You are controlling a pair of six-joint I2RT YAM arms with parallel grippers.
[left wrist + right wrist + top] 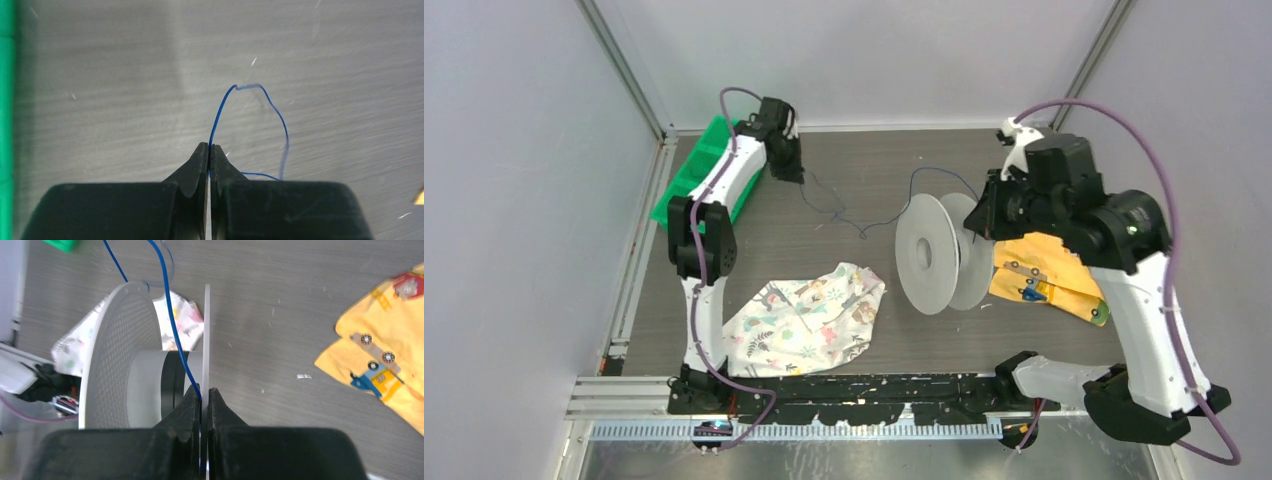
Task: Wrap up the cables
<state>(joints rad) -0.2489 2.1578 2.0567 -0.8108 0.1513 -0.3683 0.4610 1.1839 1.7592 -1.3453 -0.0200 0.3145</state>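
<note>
The pale grey two-disc spool [934,255] hangs in the air from my right gripper. The thin blue cable [864,232] trails in loose loops across the table from my left gripper [790,170] to the spool. In the left wrist view my left gripper [209,150] is shut on the cable [235,88], which loops ahead of the fingertips. My right gripper [984,215] is at the spool's right disc. In the right wrist view my right gripper [205,392] is shut on that disc's rim [206,330], with the cable [172,325] running into the jaws beside it. A dark winding [172,380] sits on the hub.
A green bin [692,172] stands at the far left, just beside my left gripper, and shows as a green edge [6,125] in the left wrist view. A patterned white cloth [809,320] lies front centre. A yellow cloth [1049,282] lies right of the spool.
</note>
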